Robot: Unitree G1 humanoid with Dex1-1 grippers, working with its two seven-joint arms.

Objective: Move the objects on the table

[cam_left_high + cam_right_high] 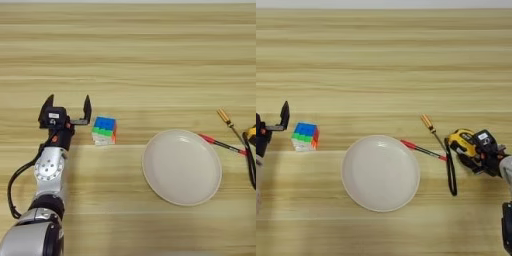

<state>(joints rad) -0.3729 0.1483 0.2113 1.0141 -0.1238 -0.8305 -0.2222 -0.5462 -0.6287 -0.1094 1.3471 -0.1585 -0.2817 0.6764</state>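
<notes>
The multicoloured puzzle cube (104,130) sits on the table (130,60) just right of my left gripper (67,109). That gripper is open, its two black fingers pointing away from me, and holds nothing. At the right, my right gripper (477,152) is closed around the right side of the yellow-and-black tape measure (463,142), whose black strap (450,175) trails toward me. The amber-handled screwdriver (432,127) and the red-and-black pen (423,150) lie between the tape measure and the plate.
A round off-white plate (380,172) lies empty in the middle, its right rim close to the pen's tip. Bare wood stretches across the far half of the table.
</notes>
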